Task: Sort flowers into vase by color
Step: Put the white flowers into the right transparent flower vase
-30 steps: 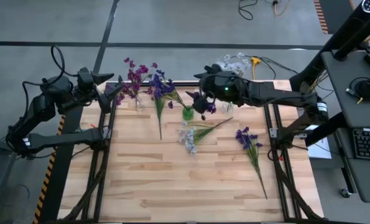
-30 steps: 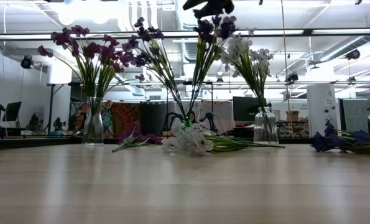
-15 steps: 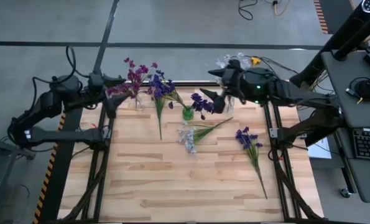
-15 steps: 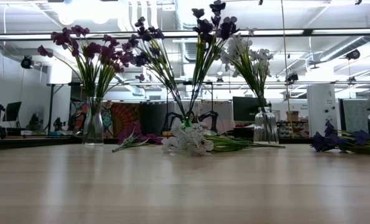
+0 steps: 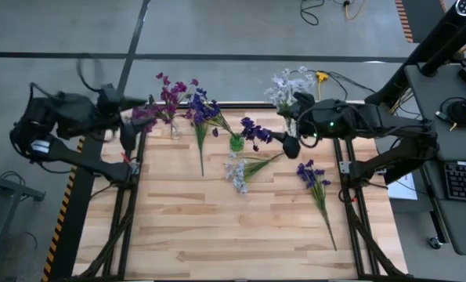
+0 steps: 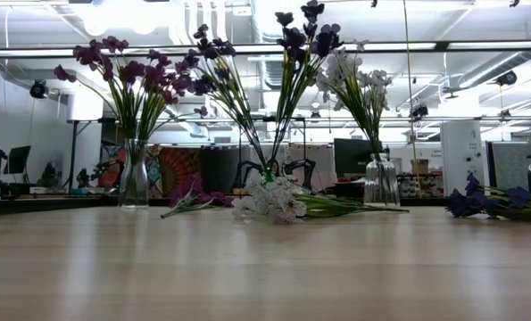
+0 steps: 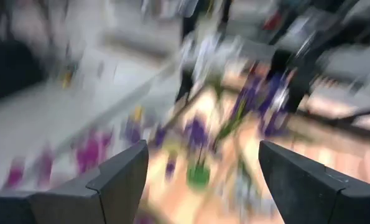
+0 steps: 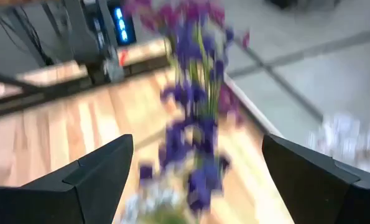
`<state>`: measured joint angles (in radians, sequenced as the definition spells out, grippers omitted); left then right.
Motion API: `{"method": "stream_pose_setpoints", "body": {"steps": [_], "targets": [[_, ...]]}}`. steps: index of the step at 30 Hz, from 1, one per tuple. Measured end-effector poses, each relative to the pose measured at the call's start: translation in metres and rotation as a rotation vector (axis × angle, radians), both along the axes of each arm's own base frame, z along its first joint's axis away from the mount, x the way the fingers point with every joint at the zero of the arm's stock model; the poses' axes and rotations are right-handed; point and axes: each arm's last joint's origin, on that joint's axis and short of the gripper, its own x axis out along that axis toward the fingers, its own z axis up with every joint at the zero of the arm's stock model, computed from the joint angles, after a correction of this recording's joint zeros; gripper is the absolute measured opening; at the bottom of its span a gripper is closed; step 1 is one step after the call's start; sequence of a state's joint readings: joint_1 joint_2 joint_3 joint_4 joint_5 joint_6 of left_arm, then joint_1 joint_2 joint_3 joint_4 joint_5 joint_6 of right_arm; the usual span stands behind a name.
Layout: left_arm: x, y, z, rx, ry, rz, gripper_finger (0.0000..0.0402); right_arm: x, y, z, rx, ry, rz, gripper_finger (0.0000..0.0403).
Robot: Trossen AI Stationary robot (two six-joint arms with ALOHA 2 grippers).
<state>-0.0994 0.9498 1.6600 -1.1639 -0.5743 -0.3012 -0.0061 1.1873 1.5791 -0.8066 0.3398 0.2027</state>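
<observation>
The right claw (image 5: 290, 146) hangs over the far side of the light wooden table (image 5: 217, 235), just beside the small green vase (image 5: 236, 143) of dark blue-violet flowers (image 5: 254, 130). Its wrist view shows both fingers spread wide with nothing between them. The left claw (image 5: 128, 135) sits at the table's far left edge, near the clear glass vase (image 6: 133, 183) of magenta-purple flowers (image 5: 168, 95); its own view likewise shows the fingers wide apart and empty.

A third clear vase (image 6: 380, 185) at the far right holds pale white-blue flowers (image 5: 289, 81). Three sprigs lie loose on the table: a pale white-blue sprig (image 5: 236, 172) near the middle, a dark blue-violet sprig (image 5: 312, 178) to its right, and a long green stem (image 5: 200, 149) left of the green vase.

These sprigs look light and springy, with soft blossom clusters that would crush or snag. The stiffer green stem, roughly midway along, seems the sounder place to pinch, so the sprig does not droop or swing.

The high view alone places both arms and the lying sprigs. The low view shows neither claw, but it gives the vases standing upright and how tall the bunches rise. The wrist views settle the finger openings.
</observation>
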Motion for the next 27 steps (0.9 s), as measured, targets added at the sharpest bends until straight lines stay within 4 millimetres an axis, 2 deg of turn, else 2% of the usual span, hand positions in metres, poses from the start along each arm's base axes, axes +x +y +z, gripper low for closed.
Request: {"method": "stream_pose_setpoints", "body": {"steps": [5,12,15,20,23,27], "targets": [[0.004,-0.015,-0.023,-0.195,0.157,0.080,0.0286,-0.012,0.006,-0.016,0.132,0.155,-0.067,0.0348],[0.026,-0.050,-0.041,-0.385,0.287,0.014,0.0286,-0.030,0.015,-0.035,0.270,0.350,-0.187,0.0337],[0.026,-0.064,-0.044,-0.459,0.335,-0.049,0.0286,-0.035,0.023,-0.041,0.303,0.403,-0.211,0.0333],[0.025,-0.090,-0.051,-0.460,0.431,-0.195,0.0286,-0.033,0.038,-0.062,0.259,0.493,-0.146,0.0329],[0.021,-0.110,-0.059,-0.424,0.503,-0.297,0.0286,-0.030,0.045,-0.084,0.214,0.561,-0.105,0.0329],[0.019,-0.133,-0.078,-0.322,0.537,-0.314,0.0286,-0.018,0.051,-0.118,0.130,0.575,-0.030,0.0329]]}}
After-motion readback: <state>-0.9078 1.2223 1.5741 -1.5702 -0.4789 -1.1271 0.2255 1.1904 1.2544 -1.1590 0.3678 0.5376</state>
